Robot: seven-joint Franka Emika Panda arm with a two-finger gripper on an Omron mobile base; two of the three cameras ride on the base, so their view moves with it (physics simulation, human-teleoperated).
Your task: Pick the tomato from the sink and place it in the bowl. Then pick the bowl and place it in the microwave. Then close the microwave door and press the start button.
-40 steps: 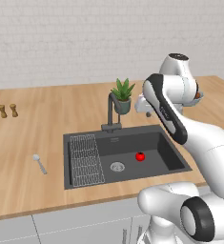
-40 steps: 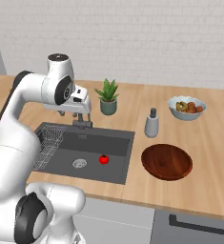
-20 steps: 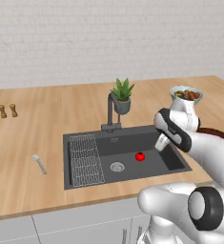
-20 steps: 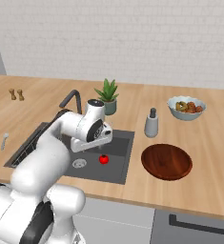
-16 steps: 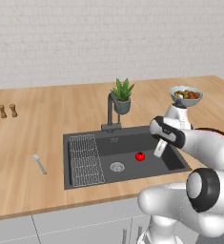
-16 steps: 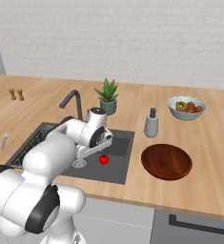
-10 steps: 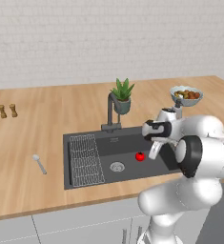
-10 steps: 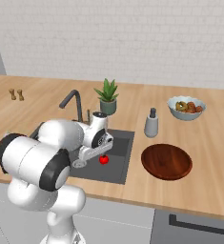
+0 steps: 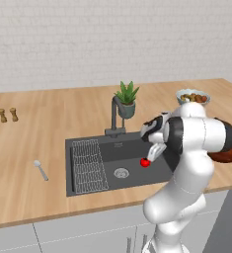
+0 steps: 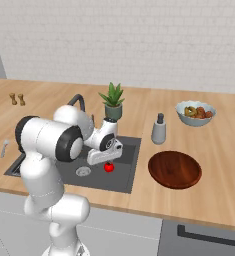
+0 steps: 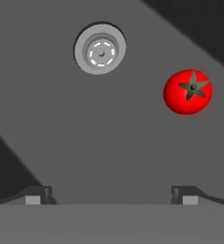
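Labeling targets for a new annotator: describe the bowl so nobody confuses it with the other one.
Start at the sink and go along the counter past its faucet-free end. The bowl sits near the front edge, in front of the grey bottle. It is wide, shallow, reddish-brown and empty, while the pale bowl behind holds food.

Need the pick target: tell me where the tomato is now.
The tomato lies on the sink floor, right of the drain, just below the open tool.
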